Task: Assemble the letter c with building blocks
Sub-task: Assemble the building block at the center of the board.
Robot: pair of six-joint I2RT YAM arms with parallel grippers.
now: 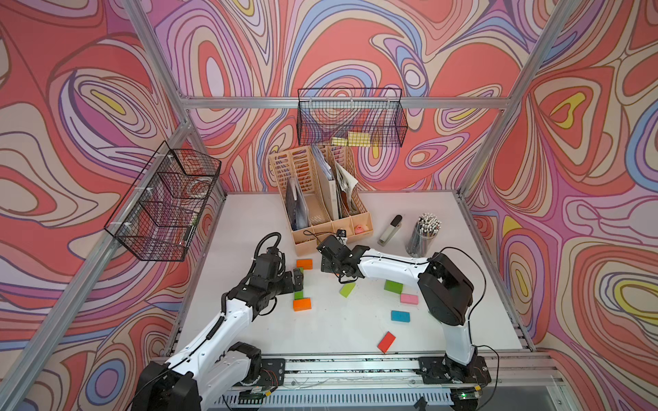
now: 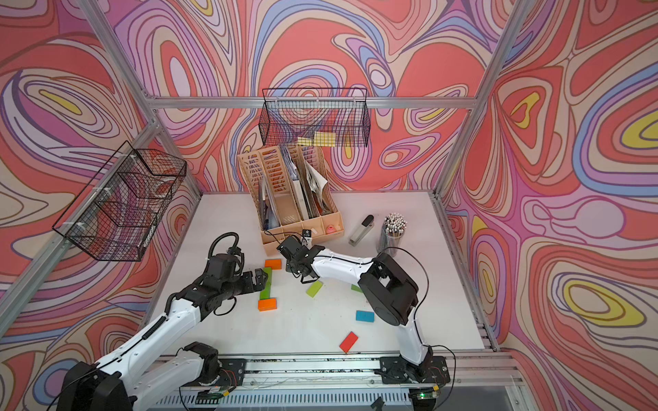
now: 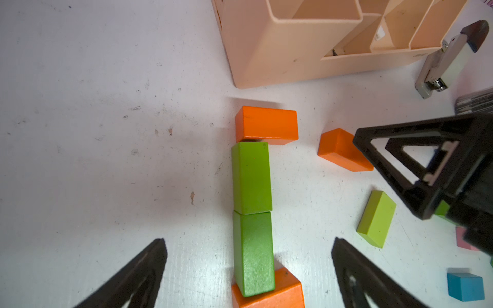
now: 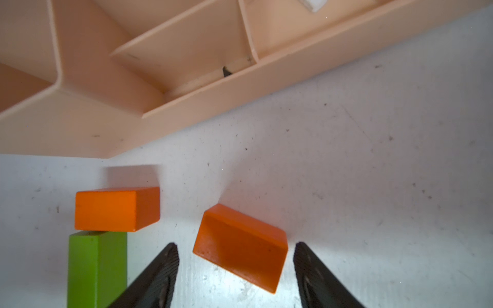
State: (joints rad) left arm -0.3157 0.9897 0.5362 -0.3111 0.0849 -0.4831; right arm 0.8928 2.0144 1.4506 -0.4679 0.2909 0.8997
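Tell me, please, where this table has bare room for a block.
Widest bare patch: white table left of the green-and-orange block column, up to its edge. Another: between the near orange block and the red block. Crowded: around the loose orange block under the right gripper, by the peach plastic organiser.

Left pincer [image 3: 248, 240] spread wide astride green blocks [image 3: 252, 177] laid end-to-end; orange block [image 3: 266, 124] touching far end; loose orange block [image 3: 338, 149] nearby
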